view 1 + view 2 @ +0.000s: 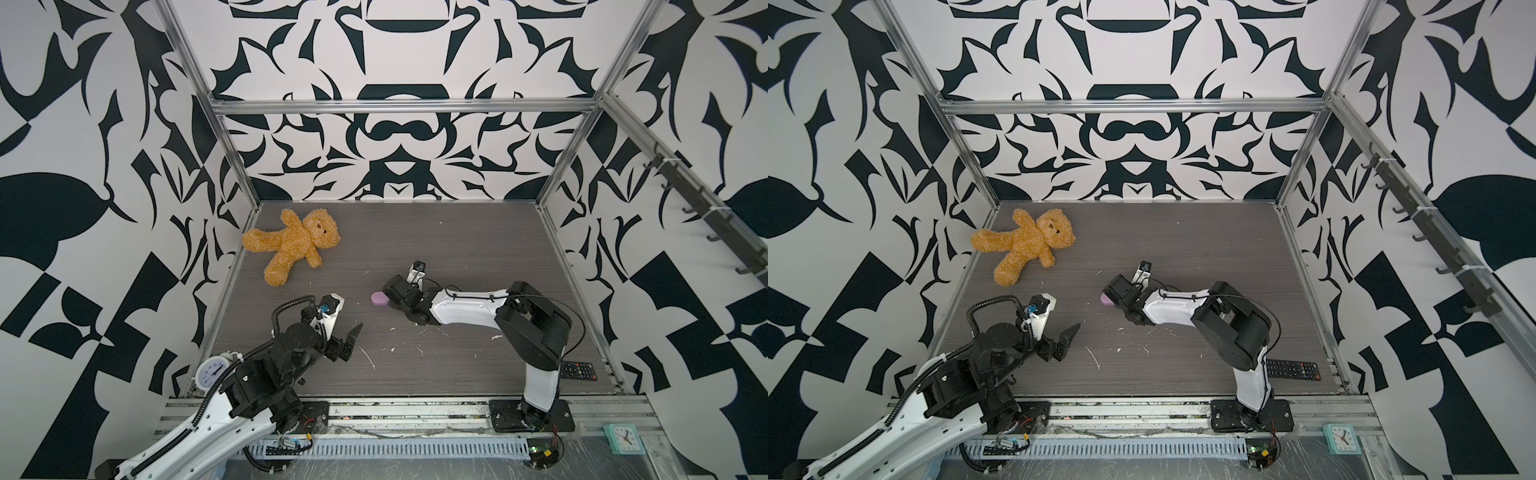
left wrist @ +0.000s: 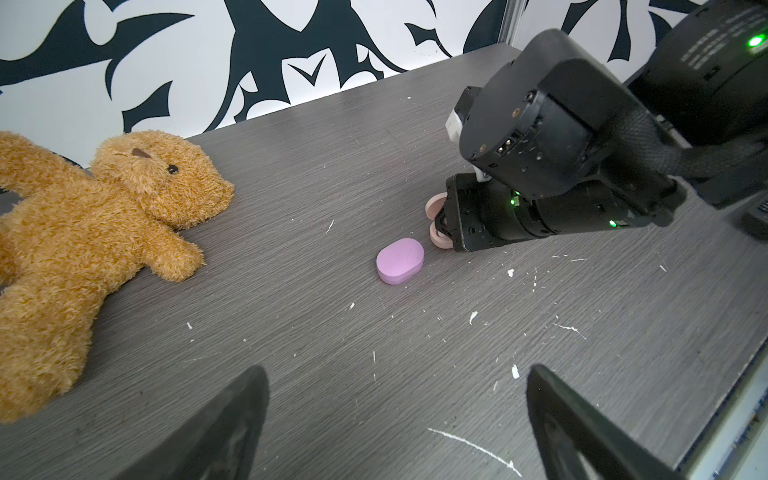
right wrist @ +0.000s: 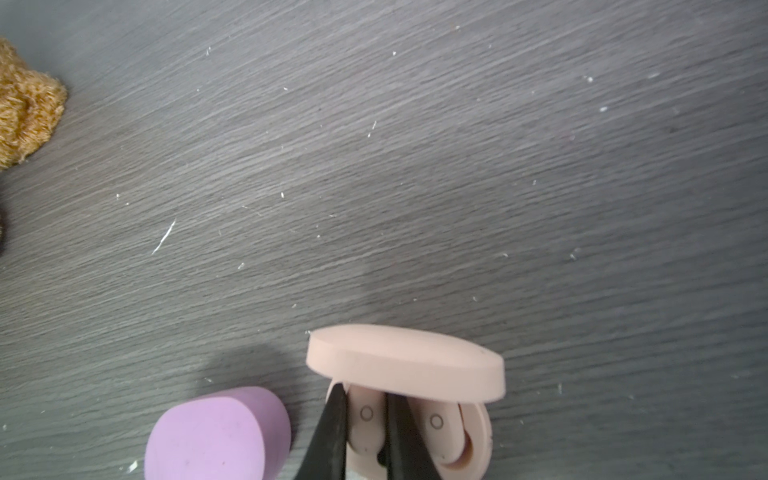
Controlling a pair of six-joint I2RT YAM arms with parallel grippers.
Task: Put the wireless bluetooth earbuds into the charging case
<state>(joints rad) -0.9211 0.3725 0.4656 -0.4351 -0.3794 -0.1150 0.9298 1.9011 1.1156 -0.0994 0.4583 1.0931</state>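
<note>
So the left gripper is hanging high over the table near the front-left corner, jaws spread wide with nothing between them, pointing in toward the middle. Also up front there's a white clock right at the front-left corner and a black remote by the front-right edge, plus white scraps scattered over the front half. Moving in, the right gripper is stretched out low over the middle of the table. Its jaws are pinched in close on one peach bud, which sits in its slot in the open peach case. The second peach bud is in the slot right beside it. The lid is flipped up and stands over both buds. A closed lilac case lies flat just beside the peach one, on the side toward the left edge, with a small gap between them. Way back, a brown teddy sprawls near the back-left corner.
</note>
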